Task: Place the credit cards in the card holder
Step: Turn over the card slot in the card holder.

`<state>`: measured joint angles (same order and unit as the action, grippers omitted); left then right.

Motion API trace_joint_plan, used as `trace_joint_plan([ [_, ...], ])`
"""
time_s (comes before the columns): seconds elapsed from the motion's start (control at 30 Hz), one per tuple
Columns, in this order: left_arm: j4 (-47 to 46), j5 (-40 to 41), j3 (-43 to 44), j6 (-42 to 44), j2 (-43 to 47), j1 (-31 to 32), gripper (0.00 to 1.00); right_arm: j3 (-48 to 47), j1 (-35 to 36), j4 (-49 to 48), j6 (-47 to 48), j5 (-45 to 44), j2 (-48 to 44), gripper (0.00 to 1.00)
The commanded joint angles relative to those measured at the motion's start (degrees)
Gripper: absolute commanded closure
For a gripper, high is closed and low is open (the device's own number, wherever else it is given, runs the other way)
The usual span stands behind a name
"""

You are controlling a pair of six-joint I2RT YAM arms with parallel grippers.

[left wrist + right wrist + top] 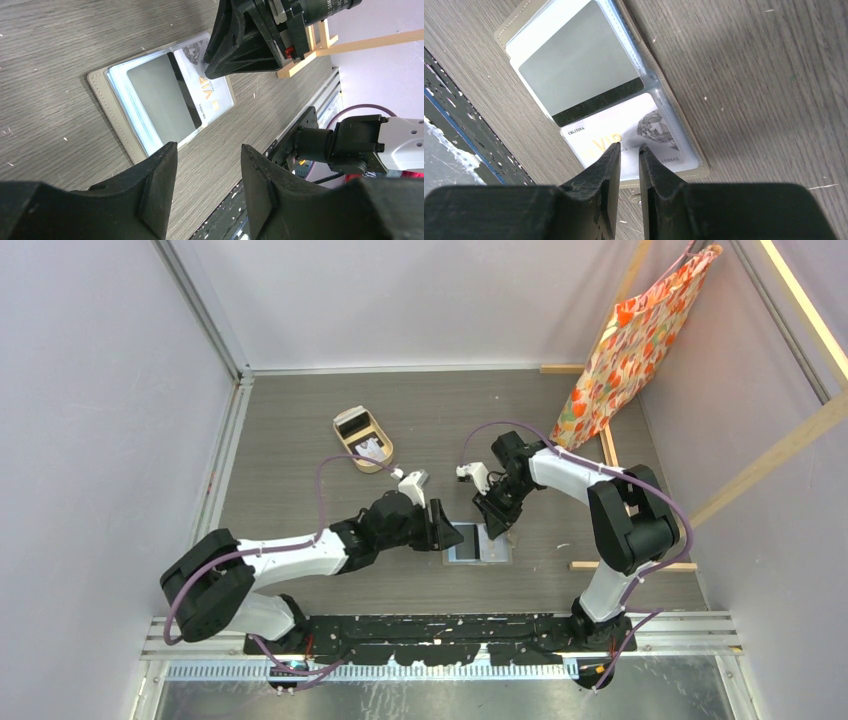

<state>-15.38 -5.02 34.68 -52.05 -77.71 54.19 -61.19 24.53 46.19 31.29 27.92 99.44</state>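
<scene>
The grey wood-grain tabletop [290, 430] carried everything, and the two white and black arms reached over its middle from the near edge. Far and to the left of them, well apart from the work, stood a tan oval tray [340, 440]. It seemed to hold one black card and one pale card.

The grey-beige fold-over card holder [102, 90] lay open and flat on the near middle of the tabletop, between the two claws, with its clear sleeves facing up. In its left part sat a grey card with a black stripe [574, 65]. Just beside this, on the right, sat a white card with gold VIP lettering [609, 130].

The right claw [629, 148] came down from above with only a narrow gap between its fingers. Its tips rested on the white card, and nothing was pinched between them as far as I could see. The left claw [207, 146] hovered low at the left side of the card holder, moderately wide and empty, and it did not touch the holder.

In my judgement the step in hand was the seating of the white card in its sleeve, and this was nearly done. The next move probably called for a gentle slide of the card to the end of the sleeve, without dragging the light card holder along. After this the left claw would move in and down to the card holder.
</scene>
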Motion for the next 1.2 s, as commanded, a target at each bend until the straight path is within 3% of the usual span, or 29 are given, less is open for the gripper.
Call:
trace_joint_plan([
  [0.0, -1.92, -0.11, -1.01, -0.14, -0.22, -0.23, 0.49, -1.21, 0.36, 0.27, 0.19, -1.58, 1.01, 0.75],
  [0.47, -11.09, -3.96, 1.56, -3.79, -14.45, -0.23, 0.52, -1.39, 0.38, 0.40, 0.09, -1.79, 1.28, 0.75],
  [0.73, -9.78, -3.74, 2.38, -3.93, -15.86, -0.23, 0.51, -1.48, 0.53, 0.55, 0.18, -1.88, 1.48, 0.75],
  [1.17, -21.81, -9.17, 1.17, -8.31, -17.55, -0.23, 0.52, -1.72, 0.76, 0.57, -0.31, -2.07, 1.38, 0.75],
])
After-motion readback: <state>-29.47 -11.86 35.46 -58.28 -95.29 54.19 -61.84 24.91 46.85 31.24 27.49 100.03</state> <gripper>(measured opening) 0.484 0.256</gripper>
